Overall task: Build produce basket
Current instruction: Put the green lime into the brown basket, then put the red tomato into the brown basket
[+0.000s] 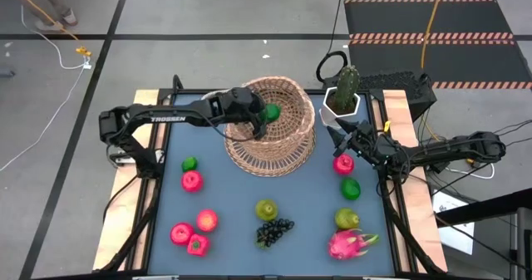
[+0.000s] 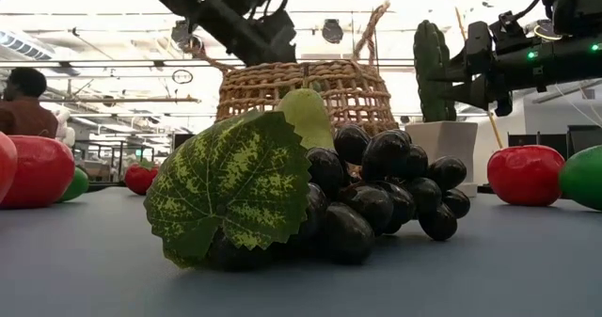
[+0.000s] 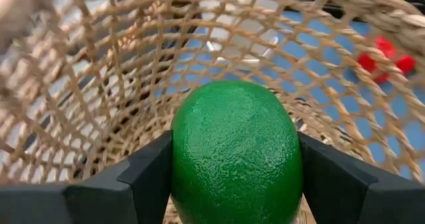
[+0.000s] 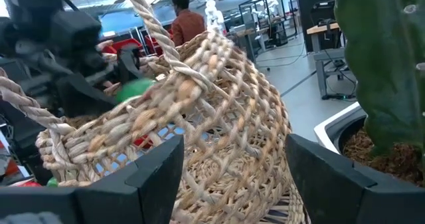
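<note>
The tan wicker basket (image 1: pixel 271 129) stands on its flared base at the table's far middle. My left gripper (image 1: pixel 263 114) reaches over the basket's rim into its mouth and is shut on a green lime (image 3: pixel 234 151). My right gripper (image 1: pixel 339 139) hovers open just right of the basket (image 4: pixel 199 117), above a red apple (image 1: pixel 343 164). On the table lie a lime (image 1: pixel 189 164), red apples (image 1: pixel 192 180), a red bell pepper, a pear (image 1: pixel 266 209), the grape bunch (image 1: pixel 274 230), another lime (image 1: pixel 351 189), a pear (image 1: pixel 347 219) and the dragon fruit (image 1: pixel 349 243). My left gripper pinches the green lime by its two opposite sides (image 3: pixel 182 164), one finger (image 3: pixel 149 177) on each side. The lime is lifted clear inside the basket's mouth, above the woven bottom. The fingers slant down into the basket from the table's left.
A white pot with a green cactus (image 1: pixel 345 89) stands at the far right, close behind my right gripper. The basket's thin loop handle (image 4: pixel 149 24) rises near my left arm. A person (image 2: pixel 23 101) sits in the room beyond the table. Open tabletop lies between the fruit groups.
</note>
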